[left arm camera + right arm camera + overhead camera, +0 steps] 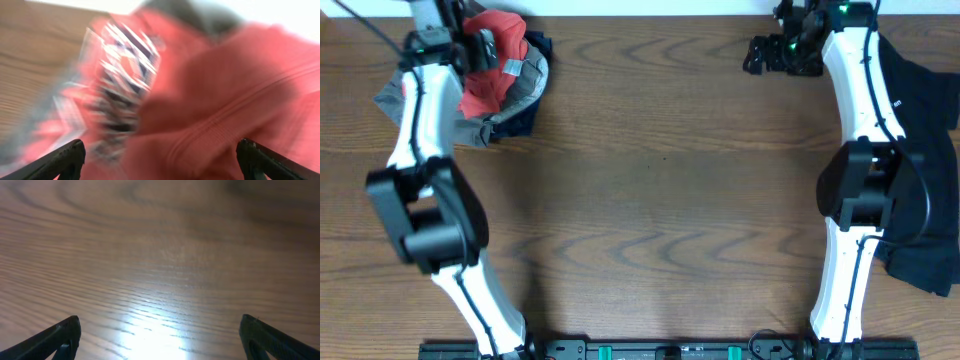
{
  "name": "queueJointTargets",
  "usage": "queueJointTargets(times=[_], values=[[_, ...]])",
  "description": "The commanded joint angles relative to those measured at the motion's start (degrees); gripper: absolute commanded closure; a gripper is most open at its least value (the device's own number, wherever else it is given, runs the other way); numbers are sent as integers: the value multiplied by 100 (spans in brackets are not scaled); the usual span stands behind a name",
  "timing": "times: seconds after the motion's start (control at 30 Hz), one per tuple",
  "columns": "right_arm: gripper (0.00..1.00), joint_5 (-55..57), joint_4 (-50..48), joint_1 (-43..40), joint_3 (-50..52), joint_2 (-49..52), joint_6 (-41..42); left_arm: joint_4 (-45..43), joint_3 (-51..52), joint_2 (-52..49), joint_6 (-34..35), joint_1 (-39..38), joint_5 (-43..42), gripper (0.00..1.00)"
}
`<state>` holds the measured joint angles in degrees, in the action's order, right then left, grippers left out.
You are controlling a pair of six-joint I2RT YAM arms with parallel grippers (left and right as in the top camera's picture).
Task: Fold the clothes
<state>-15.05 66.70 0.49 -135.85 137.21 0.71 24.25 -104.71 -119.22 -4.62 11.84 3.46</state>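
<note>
Cloth fills the space just in front of my left gripper (160,145): a crumpled coral-red T-shirt (215,100) with white-and-dark chest lettering, close up and blurred. That gripper is spread wide, one finger at each side of the red fabric, pinching nothing; whether it touches the cloth I cannot tell. Under and beside the T-shirt, a soft grey-khaki pair of shorts (525,80) and a dark navy piece (520,122) share the heap. My right gripper (160,322) is spread wide too, over bare brown wooden table (660,200), holding nothing. A black shirt (930,130) lies well to the right of that gripper, beside and beneath my right arm.
</note>
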Motion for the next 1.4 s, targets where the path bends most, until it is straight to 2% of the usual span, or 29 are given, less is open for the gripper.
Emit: queueJointTargets(times=[0.0,0.3,1.0,1.17,1.27,1.37], values=[[1,37,234,-48,-540,-1113,-232,188,-96,1263,66,59,153,2],[1,240,398,-46,-551,-2332,-229,291,-96,2433,63,59,153,2],[1,243,407,9,-531,-2409,-229,297,-94,2518,63,59,153,2],[1,737,605,354,-520,-2791,-339,297,-94,2518,63,59,153,2],[1,1051,330,612,-188,-3217,-358,297,-94,2518,66,59,153,2],[1,1165,-643,715,802,-3899,-358,297,-94,2518,63,59,153,2]])
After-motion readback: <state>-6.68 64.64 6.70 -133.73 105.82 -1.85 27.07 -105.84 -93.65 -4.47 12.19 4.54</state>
